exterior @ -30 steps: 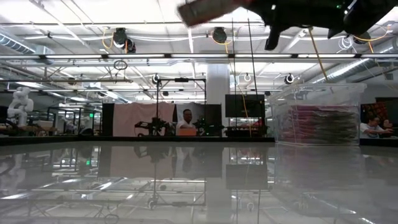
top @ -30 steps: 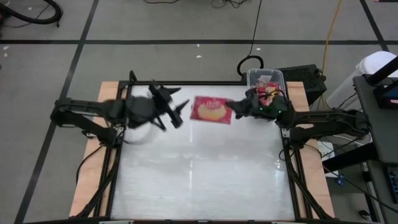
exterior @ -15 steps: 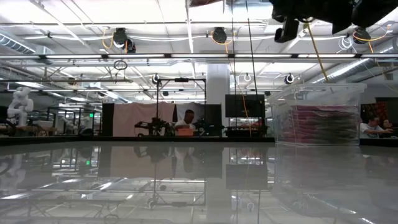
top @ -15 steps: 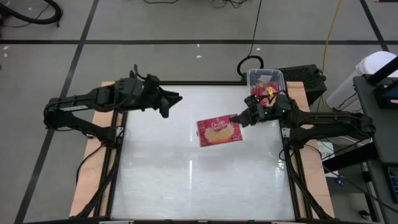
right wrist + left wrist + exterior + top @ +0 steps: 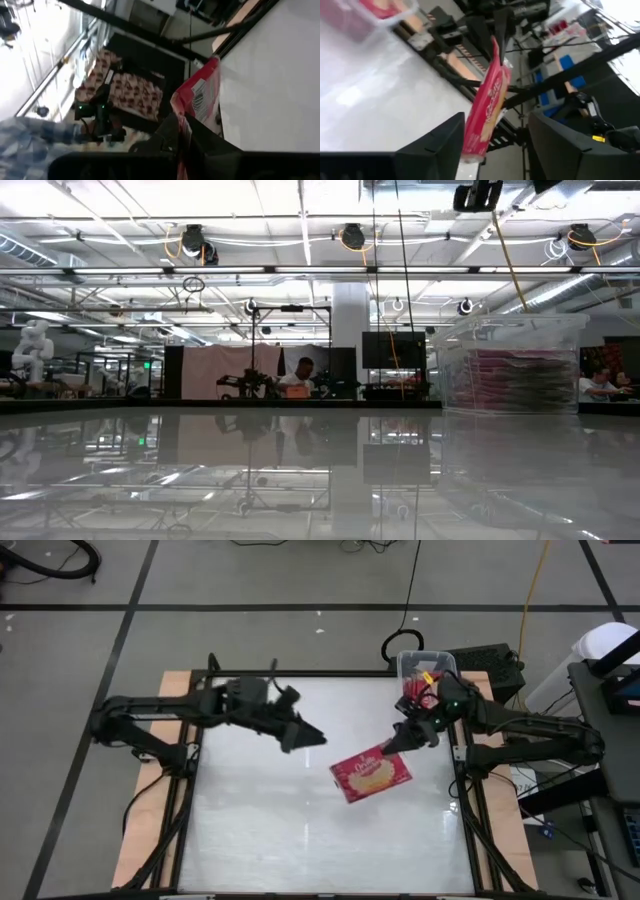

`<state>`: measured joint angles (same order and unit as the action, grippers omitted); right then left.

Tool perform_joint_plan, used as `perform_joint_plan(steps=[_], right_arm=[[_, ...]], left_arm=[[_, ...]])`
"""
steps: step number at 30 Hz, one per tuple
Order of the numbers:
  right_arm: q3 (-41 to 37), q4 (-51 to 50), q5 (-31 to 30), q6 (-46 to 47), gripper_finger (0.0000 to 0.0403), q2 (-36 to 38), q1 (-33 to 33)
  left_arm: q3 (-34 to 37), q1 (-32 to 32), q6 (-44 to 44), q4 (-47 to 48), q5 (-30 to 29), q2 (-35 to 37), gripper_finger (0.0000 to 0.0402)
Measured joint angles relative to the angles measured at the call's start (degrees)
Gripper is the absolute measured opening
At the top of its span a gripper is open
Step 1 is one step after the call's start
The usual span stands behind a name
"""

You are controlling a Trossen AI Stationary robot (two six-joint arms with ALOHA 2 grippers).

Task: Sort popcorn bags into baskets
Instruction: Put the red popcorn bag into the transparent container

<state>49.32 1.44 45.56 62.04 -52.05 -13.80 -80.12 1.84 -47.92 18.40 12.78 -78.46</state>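
Held packet: a flat rectangular red popcorn bag [image 5: 371,775] with its yellow-tan popcorn picture facing up, hanging tilted above the right half of the white counter [image 5: 300,840], nearer the far edge than the near one.
Grip on packet: the right pincer [image 5: 392,746] is clenched on the bag's far right corner; the rest of the bag hangs free, away from the pincer toward the counter's middle.
Same packet, left wrist view: seen edge-on [image 5: 486,107], pinched at one end by the right pincer.
Left pincer: [image 5: 312,736] spread apart and empty, above the counter's middle near the far edge, apart from the bag.
Basket: a small clear plastic rectangular bin [image 5: 428,664] at the far right corner of the counter, with more red packets [image 5: 424,685] inside.
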Motion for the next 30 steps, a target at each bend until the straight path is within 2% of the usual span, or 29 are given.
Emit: perform_joint_plan(steps=[5,9,12,16,19,25,30], right_arm=[[0.68,-0.55,5.54,1.02,0.0000,0.08,-0.01],[0.68,-0.64,5.90,1.63,0.0000,0.08,-0.01],[0.68,-0.60,5.85,1.57,0.0000,0.08,-0.01],[0.68,-0.89,6.20,1.19,0.0000,0.08,-0.01],[0.68,-1.21,7.79,1.14,0.0000,-0.08,-0.01],[0.68,-3.95,8.86,-1.38,0.0000,-0.11,0.02],[0.68,-5.15,8.39,-3.13,0.0000,-0.19,0.02]], left_arm=[[0.00,-2.53,-0.61,-8.28,0.82,-4.53,0.0257],[0.00,-3.63,-2.32,-13.07,1.64,-8.53,0.0268],[0.00,-4.25,-3.45,-16.30,5.38,-11.77,0.0264],[0.00,-5.08,-3.73,-20.85,8.79,-15.03,0.0246],[0.00,-5.23,-3.46,-23.59,8.85,-17.07,0.0228],[0.02,-4.93,-4.41,-32.52,11.28,-20.96,0.0176],[0.02,-4.89,-5.76,-33.15,11.28,-23.55,0.0129]])
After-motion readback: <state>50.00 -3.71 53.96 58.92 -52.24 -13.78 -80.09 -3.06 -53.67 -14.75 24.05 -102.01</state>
